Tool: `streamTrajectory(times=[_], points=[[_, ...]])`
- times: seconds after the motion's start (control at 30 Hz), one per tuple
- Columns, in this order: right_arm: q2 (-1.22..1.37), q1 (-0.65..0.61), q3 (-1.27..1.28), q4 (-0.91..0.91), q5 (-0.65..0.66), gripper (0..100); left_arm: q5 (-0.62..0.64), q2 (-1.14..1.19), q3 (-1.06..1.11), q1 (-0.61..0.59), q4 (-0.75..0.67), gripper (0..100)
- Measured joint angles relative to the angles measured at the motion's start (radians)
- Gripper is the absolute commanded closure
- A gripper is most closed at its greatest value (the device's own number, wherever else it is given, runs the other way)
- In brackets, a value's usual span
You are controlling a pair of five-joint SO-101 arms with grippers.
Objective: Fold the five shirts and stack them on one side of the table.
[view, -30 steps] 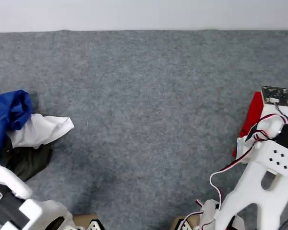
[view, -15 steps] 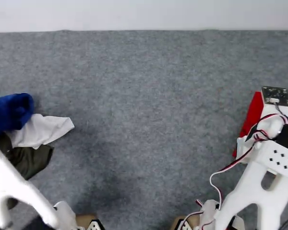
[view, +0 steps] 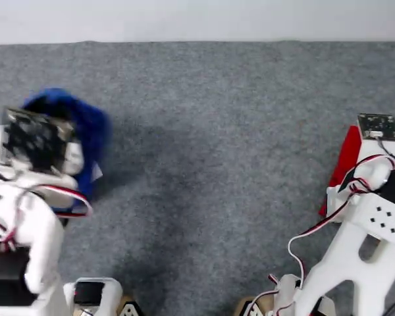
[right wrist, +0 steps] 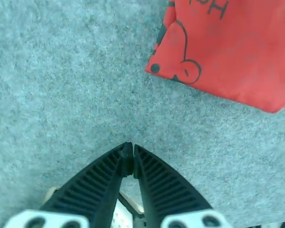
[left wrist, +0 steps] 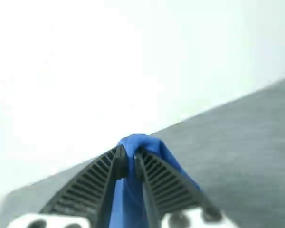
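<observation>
The left gripper (left wrist: 127, 160) is clenched on a bunched blue cloth shirt (view: 89, 131), holding it above the left side of the grey felt worktop (view: 217, 164). The right gripper (right wrist: 129, 151) is closed and empty over the worktop's right side, near a flat red printed shirt (right wrist: 228, 42).

blue shirt (view: 90, 131) left, red shirt (view: 344, 158) right

Left pincer (left wrist: 127, 159), raised by the left edge of the surface (view: 217, 164), clamps a blue shirt (left wrist: 154, 152). Right pincer (right wrist: 129, 151), by the right edge, is closed.
</observation>
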Motion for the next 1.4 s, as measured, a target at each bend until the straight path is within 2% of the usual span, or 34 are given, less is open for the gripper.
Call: streamTrajectory(times=[0.13,0.23,0.33,0.47,0.6,0.77,0.97,1.1,1.2,1.4], points=[[0.0,0.0,0.0,0.0,0.061,98.8,0.052,0.029,0.0,0.19,0.006,100],[0.0,0.0,0.0,0.0,0.077,98.8,0.066,0.074,0.0,0.267,0.012,100],[0.0,0.0,0.0,0.0,0.081,98.8,0.064,0.127,0.0,0.284,0.069,100],[0.0,-0.006,0.0,0.0,0.081,98.8,0.02,0.212,0.044,0.247,0.175,100],[0.0,-0.078,0.0,0.0,0.081,98.8,-0.009,0.272,0.183,0.149,0.206,100],[0.0,-0.19,0.0,0.0,0.081,98.8,-0.091,0.336,0.382,-0.101,0.107,98],[0.0,-0.333,0.0,0.0,0.081,98.8,-0.256,0.408,0.514,-0.361,0.032,85],[0.049,-0.434,0.0,0.0,0.078,98.5,-0.341,0.416,0.528,-0.422,0.043,82],[0.129,-0.516,-0.025,0.002,0.011,98.3,-0.416,0.416,0.528,-0.423,0.077,82],[0.255,-0.802,-0.11,0.002,-0.103,98.5,-0.466,0.416,0.456,-0.516,0.17,82]])
